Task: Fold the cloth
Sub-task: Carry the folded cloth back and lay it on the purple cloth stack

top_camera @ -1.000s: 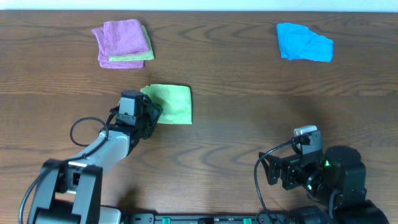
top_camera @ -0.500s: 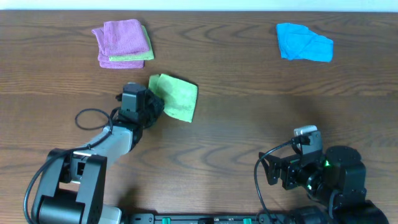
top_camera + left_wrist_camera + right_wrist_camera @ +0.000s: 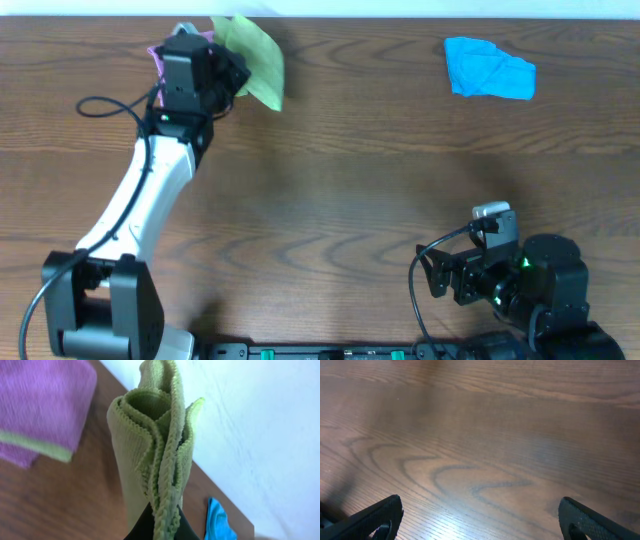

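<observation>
A folded green cloth (image 3: 255,58) hangs in the air at the table's far left, pinched at its edge by my left gripper (image 3: 226,72), which is shut on it. In the left wrist view the green cloth (image 3: 155,455) rises in bunched layers straight out of the black jaws, and my left gripper (image 3: 161,527) holds its stitched edge. Below and left of it lies a stack of folded purple and green cloths (image 3: 40,405), mostly hidden under my arm in the overhead view. My right gripper (image 3: 480,520) stands open over bare wood at the near right (image 3: 440,275).
A crumpled blue cloth (image 3: 488,68) lies at the far right, also seen as a blue cloth (image 3: 217,522) in the left wrist view. The table's far edge (image 3: 400,16) runs just behind the lifted cloth. A black cable (image 3: 100,104) loops beside the left arm.
My left gripper shut on the green cloth, lifted it off the middle of the table and carried it back and left to above the purple stack. The right arm stayed still.
</observation>
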